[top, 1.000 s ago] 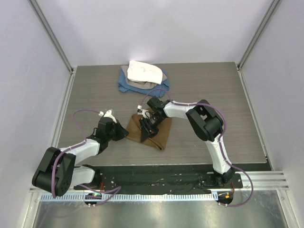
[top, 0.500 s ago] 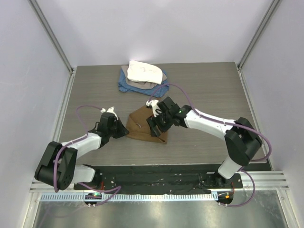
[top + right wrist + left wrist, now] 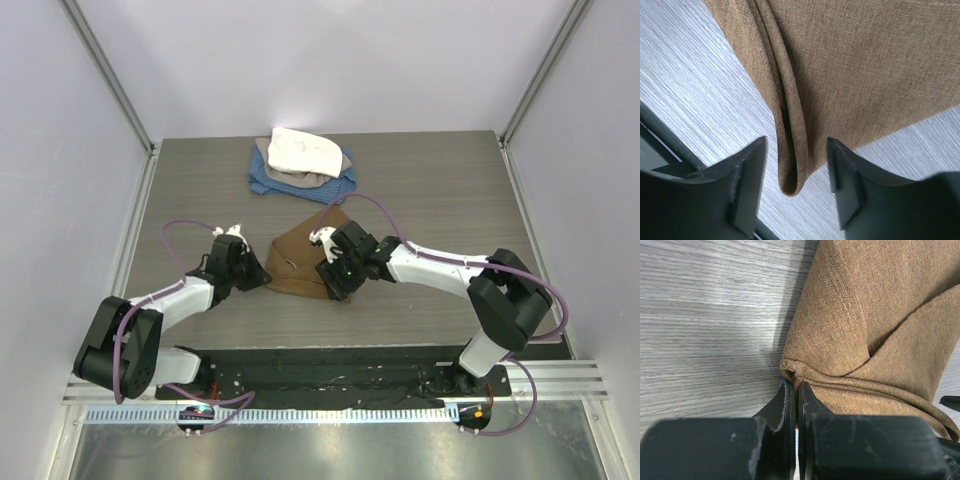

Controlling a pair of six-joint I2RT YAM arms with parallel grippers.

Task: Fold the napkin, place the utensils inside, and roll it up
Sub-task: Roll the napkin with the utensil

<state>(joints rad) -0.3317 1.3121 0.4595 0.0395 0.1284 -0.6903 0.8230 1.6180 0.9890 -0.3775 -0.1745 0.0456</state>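
Note:
The tan-brown napkin [image 3: 300, 255] lies folded on the table's middle. My left gripper [image 3: 256, 276] is at its left corner. In the left wrist view the jaws [image 3: 794, 386] are shut, with the corner hem of the napkin [image 3: 865, 325] pinched between the tips. My right gripper [image 3: 336, 280] is over the napkin's near right corner. In the right wrist view it [image 3: 796, 142] is open, its fingers straddling a folded, doubled-over corner of the napkin [image 3: 850, 65] without touching it. A bit of the spoon is visible on the napkin in the top view.
A pile of cloths sits at the back of the table, a white cloth [image 3: 302, 150] on a blue cloth [image 3: 266, 183]. The black base strip [image 3: 330, 365] runs along the near edge. Enclosure walls stand on both sides.
The right arm has stretched out and its gripper has moved from the napkin's middle to its near right corner. The napkin has been reshaped, its near right part drawn in. The left gripper stays at the left corner.

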